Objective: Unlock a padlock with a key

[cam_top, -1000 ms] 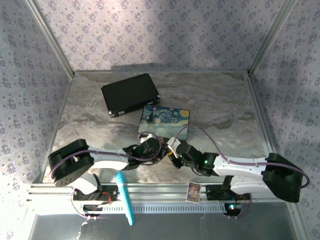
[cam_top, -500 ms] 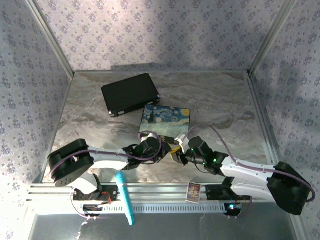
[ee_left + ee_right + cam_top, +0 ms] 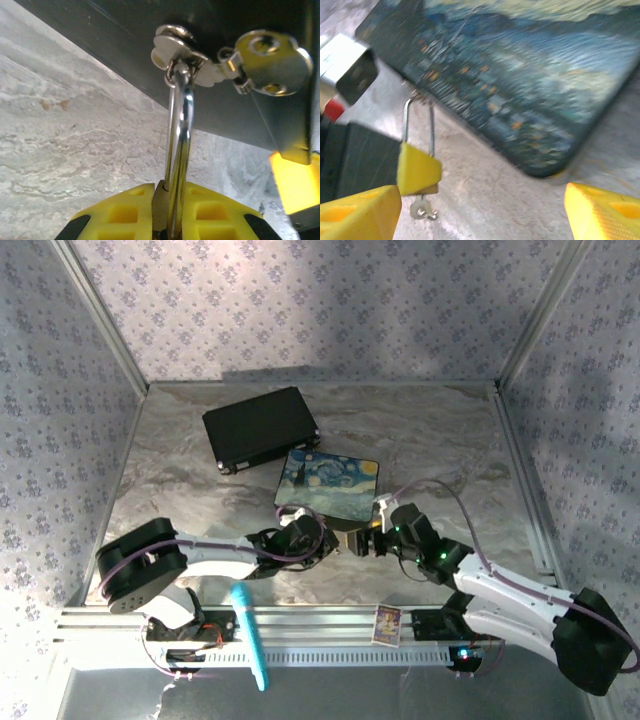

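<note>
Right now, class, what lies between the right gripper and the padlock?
Nothing: the right wrist view shows bare table between the open right gripper and the padlock.

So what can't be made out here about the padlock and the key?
Body of the padlock, left wrist view: covered by the left gripper fingers clamped on it.
Whether the shackle is locked or sprung, right wrist view: motion blur, and a yellow finger hides the joint.
The key, right wrist view: small, blurred; its turn is unreadable.
Top view: both too small, tucked between the left gripper and the open right gripper.
</note>
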You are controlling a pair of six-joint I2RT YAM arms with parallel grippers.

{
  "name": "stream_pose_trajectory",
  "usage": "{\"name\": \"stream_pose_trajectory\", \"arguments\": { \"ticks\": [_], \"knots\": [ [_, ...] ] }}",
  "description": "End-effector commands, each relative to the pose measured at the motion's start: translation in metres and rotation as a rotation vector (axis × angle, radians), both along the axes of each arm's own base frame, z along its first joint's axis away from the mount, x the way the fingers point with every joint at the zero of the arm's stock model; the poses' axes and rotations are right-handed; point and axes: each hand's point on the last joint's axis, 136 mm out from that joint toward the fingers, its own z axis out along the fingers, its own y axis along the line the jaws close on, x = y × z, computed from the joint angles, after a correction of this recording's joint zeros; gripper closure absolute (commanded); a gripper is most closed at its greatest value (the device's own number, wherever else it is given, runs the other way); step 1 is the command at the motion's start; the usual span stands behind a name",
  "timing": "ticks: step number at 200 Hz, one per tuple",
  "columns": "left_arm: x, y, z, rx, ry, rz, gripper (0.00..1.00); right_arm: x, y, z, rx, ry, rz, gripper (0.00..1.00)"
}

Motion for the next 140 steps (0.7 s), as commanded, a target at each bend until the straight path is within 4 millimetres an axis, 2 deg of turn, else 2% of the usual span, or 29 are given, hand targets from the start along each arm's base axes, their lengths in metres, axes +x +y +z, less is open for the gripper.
{"name": "stream_pose_trajectory", "arguments": {
  "ticks": [1, 20, 62, 88, 140],
  "knots": [
    [0.0, 0.026, -0.026, 0.205, -0.005, -0.005, 1.0, 0.023, -0.027, 0.005, -0.054, 0.099, -0.218, 0.14],
    [0.003, 0.034, -0.03, 0.29, -0.014, -0.018, 1.0, 0.04, -0.042, -0.001, -0.124, 0.18, -0.329, 0.15],
    [0.002, 0.04, -0.039, 0.318, 0.004, -0.025, 1.0, 0.064, -0.032, -0.017, -0.205, 0.24, -0.338, 0.24],
    [0.0, 0.055, -0.048, 0.376, 0.015, -0.03, 1.0, 0.063, -0.04, -0.033, -0.296, 0.264, -0.337, 0.37],
    [0.003, 0.11, -0.059, 0.726, -0.009, -0.057, 0.96, 0.056, -0.045, -0.047, -0.315, 0.283, -0.333, 0.38]
  ]
}}
